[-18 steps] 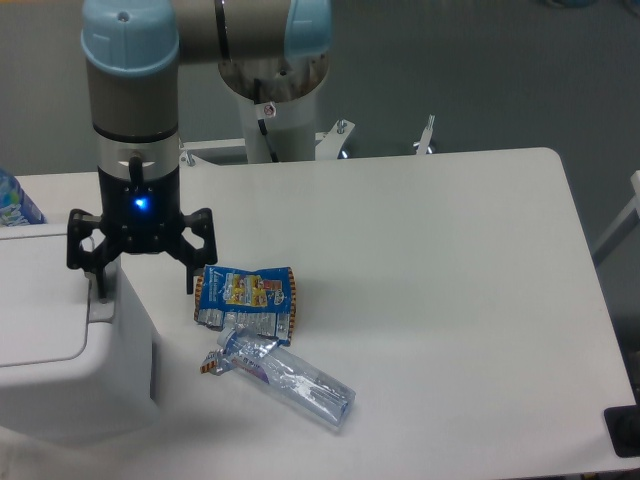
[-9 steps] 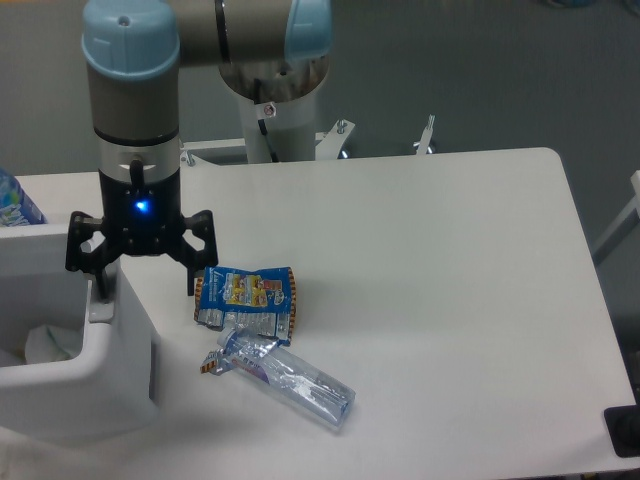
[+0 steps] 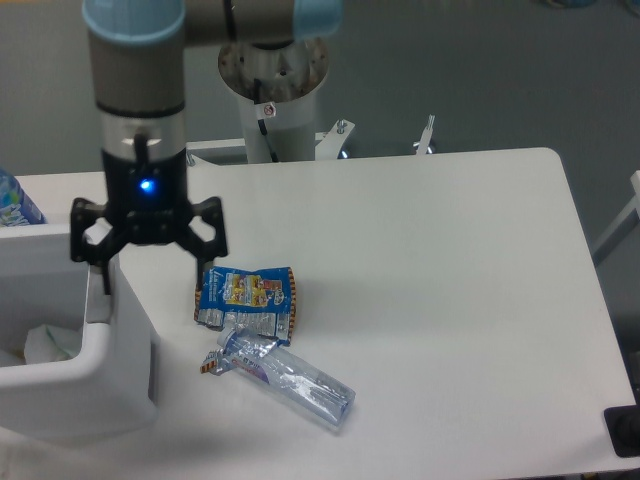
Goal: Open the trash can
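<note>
The trash can (image 3: 110, 385) is a large boxy white bin at the table's left front. Its top stands open, and the inside shows a crumpled white liner (image 3: 45, 342). The lid (image 3: 35, 255) stands raised out of view. The light-grey push bar (image 3: 98, 305) is at the right rim. My gripper (image 3: 150, 272) is open and empty, hanging just above the bin's right rim. Its left finger is over the push bar and its right finger is over the table beside the bin.
A blue snack wrapper (image 3: 245, 298) and a clear plastic bottle (image 3: 290, 378) lie on the white table (image 3: 450, 280) just right of the bin. A blue-labelled bottle (image 3: 12, 205) stands at the far left behind the bin. The arm's base (image 3: 270, 110) stands behind the table.
The flat lid that was shut one second ago has sprung open, showing the inside. My gripper has since risen a little from the push bar, still open.
</note>
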